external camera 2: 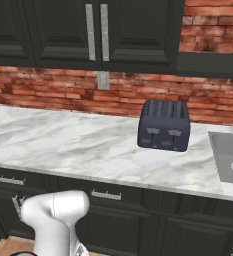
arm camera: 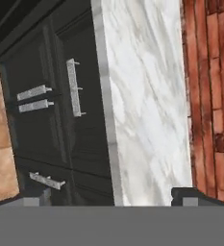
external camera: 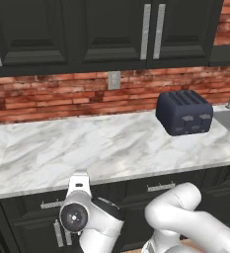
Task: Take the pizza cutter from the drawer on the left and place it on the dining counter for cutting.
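Note:
The drawer [arm camera: 87, 96] is a flat black front with a silver bar handle, shut, just under the marble worktop's edge. It also appears at the left of the cabinet row as the drawer [external camera: 32, 201] and the drawer [external camera 2: 10, 181]. My gripper [arm camera: 114, 198] is open, its two dark fingertips [arm camera: 195, 194] spread wide with nothing between them, pointing at the worktop edge above the drawer front. The white hand [external camera: 80, 184] hovers in front of the counter edge, just right of the drawer's handle. The pizza cutter is hidden. The dining counter is out of view.
A dark blue toaster [external camera: 184, 112] stands on the marble worktop [external camera: 87, 148] beside a built-in sink [external camera 2: 230, 160]. A second drawer [external camera: 161, 188] lies to the right. Black cabinet doors [arm camera: 34, 125] sit below, and black wall cabinets [external camera: 111, 29] hang over a brick wall [external camera: 62, 96].

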